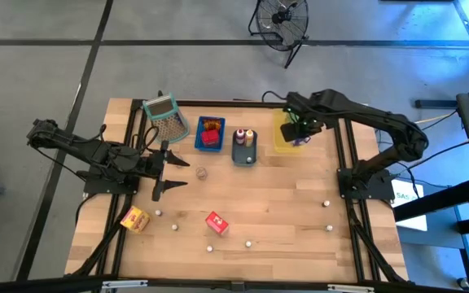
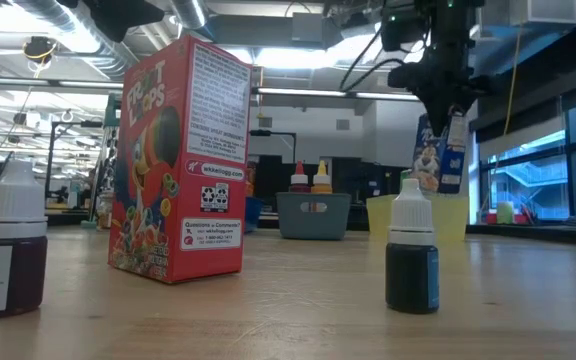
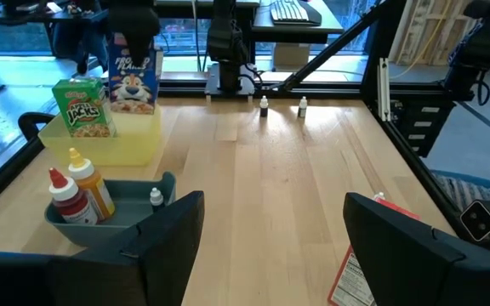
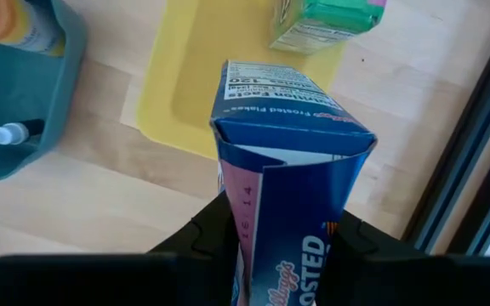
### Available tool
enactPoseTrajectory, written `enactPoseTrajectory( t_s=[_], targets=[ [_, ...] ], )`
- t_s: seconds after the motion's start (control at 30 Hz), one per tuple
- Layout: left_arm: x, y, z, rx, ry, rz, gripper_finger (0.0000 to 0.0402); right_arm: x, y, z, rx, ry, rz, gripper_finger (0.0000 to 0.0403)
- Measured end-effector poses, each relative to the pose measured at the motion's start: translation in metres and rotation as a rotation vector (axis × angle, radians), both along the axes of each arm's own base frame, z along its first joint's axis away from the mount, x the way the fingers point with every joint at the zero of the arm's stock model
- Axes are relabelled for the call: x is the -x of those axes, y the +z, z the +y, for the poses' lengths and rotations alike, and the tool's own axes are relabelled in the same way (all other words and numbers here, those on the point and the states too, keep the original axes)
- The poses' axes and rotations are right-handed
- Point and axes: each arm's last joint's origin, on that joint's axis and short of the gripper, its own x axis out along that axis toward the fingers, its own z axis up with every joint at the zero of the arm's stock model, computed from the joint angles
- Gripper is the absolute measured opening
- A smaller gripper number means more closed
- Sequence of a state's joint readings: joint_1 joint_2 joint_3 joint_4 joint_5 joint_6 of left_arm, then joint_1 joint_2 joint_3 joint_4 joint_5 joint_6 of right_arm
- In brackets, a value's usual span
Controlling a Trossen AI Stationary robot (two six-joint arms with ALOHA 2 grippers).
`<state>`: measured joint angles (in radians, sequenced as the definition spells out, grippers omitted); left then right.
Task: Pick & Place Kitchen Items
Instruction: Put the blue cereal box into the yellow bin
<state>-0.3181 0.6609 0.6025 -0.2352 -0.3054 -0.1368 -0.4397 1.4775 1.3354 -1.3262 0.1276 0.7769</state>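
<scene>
My right gripper is over the yellow tray at the table's far right and is shut on a blue cereal carton. A green carton stands in that tray beside it. My left gripper waits open, left of the table's middle, touching nothing. A red carton and a yellow-orange carton rest on the near part of the table. The low view shows the red carton standing upright, with small white-capped bottles nearby. My right gripper holds the blue carton by its upper end, pinched between the two fingers on its opposite faces, coming from above and pointing down. The carton hangs upright below the fingers over the yellow tray. Whether its lower end touches the tray floor, I cannot tell.
A grey tray with a red and a yellow bottle, a blue tray with red pieces and a mesh basket line the far edge. A small jar and several tiny bottles are scattered over the middle and near part.
</scene>
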Motion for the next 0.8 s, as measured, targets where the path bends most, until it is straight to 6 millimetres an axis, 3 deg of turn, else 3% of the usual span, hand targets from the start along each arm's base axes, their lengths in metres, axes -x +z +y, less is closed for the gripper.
enactPoseTrajectory(
  t_s=[0.8],
  targets=[
    [0.0, 0.0, 0.0, 0.01, 0.003, 0.0, 0.0278, 0.004, -0.006, -0.017, -0.009, -0.063, 0.024, 0.011]
  ],
)
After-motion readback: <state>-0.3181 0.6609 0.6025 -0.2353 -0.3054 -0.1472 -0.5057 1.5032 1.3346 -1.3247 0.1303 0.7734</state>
